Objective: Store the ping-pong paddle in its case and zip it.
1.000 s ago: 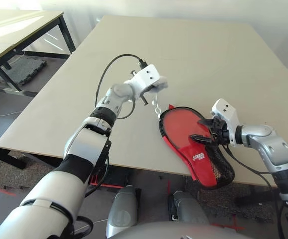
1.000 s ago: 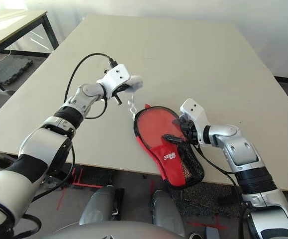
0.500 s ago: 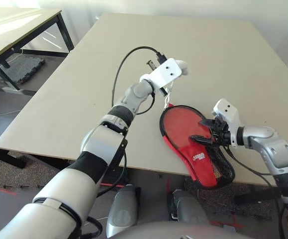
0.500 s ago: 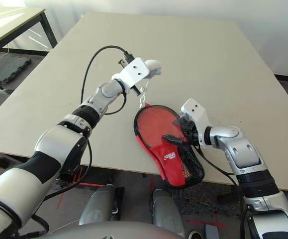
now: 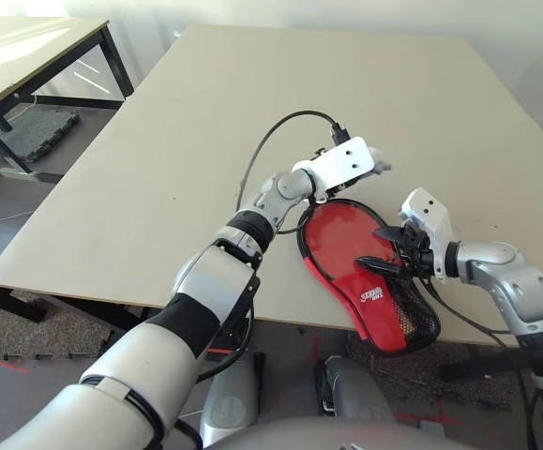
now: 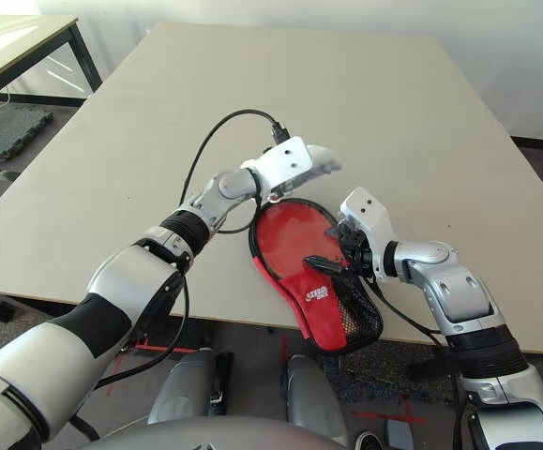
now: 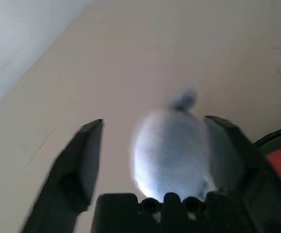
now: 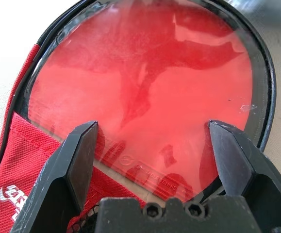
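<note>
The case [image 5: 341, 234] lies red side up at the table's front edge, its black mesh end [image 5: 412, 319] hanging over. Its round part shows a glossy red face [image 8: 145, 82] inside a black zip rim; I cannot tell whether that is the ping-pong paddle's rubber. No handle shows. My left gripper [image 7: 152, 141] is at the case's far rim, open, with the whitish pom-pom [image 7: 172, 145] loose between its fingers, against one of them. My right gripper [image 8: 152, 141] is open, its fingers [image 5: 384, 240] spread just over the red face near the logo.
The beige table [image 5: 158, 169] stretches far behind and to the left. A black cable [image 5: 271, 141] loops above my left wrist. A second table [image 5: 27, 47] stands at the far left, with floor mats below it.
My left arm has swung right and down, carrying the pom-pom from high left of the case to its far rim, and its fingers have opened. The right gripper stayed put.
</note>
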Controlling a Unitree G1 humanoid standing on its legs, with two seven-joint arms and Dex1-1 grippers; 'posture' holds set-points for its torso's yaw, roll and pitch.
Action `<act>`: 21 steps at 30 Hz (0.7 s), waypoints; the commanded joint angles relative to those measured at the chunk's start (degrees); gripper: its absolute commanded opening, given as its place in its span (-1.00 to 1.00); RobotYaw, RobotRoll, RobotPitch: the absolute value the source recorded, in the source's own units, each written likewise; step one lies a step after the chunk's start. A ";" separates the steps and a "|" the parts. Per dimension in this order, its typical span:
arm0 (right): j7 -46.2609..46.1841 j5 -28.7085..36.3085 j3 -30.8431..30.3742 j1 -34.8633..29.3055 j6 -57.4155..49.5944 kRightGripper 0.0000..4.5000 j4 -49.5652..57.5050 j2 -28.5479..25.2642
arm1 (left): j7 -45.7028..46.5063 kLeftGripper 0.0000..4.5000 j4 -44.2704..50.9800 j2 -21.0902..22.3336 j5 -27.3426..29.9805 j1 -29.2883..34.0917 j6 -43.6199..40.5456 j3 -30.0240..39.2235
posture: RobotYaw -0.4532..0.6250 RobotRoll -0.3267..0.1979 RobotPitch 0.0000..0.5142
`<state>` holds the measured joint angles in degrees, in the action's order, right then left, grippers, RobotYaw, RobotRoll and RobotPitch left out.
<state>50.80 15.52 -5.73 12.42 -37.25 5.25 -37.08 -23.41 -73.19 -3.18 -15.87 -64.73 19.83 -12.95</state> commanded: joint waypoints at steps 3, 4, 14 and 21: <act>-0.02 -0.85 -3.00 -0.93 -1.99 1.00 -3.95 0.78 | -3.71 0.99 0.58 1.66 2.35 0.27 1.40 2.67 | -0.01 0.25 -0.71; 0.01 -0.90 -3.09 -0.76 -1.90 1.00 -4.16 0.86 | -4.52 0.99 0.88 2.00 2.83 0.42 1.73 3.19 | -0.01 0.25 -0.72; 0.59 -1.40 -3.51 0.35 -0.76 1.00 -6.10 1.21 | -31.52 0.99 10.56 9.28 10.35 7.22 -8.04 5.05 | 0.05 0.25 -0.73; 1.01 -1.69 -3.65 1.42 -0.02 1.00 -7.56 1.33 | -41.08 0.99 29.66 12.20 11.71 18.30 -19.29 0.67 | 0.06 0.25 -0.73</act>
<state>51.66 15.15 -6.64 15.00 -35.75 1.12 -35.95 -62.72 -47.31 9.16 -4.56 -48.37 3.21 -10.28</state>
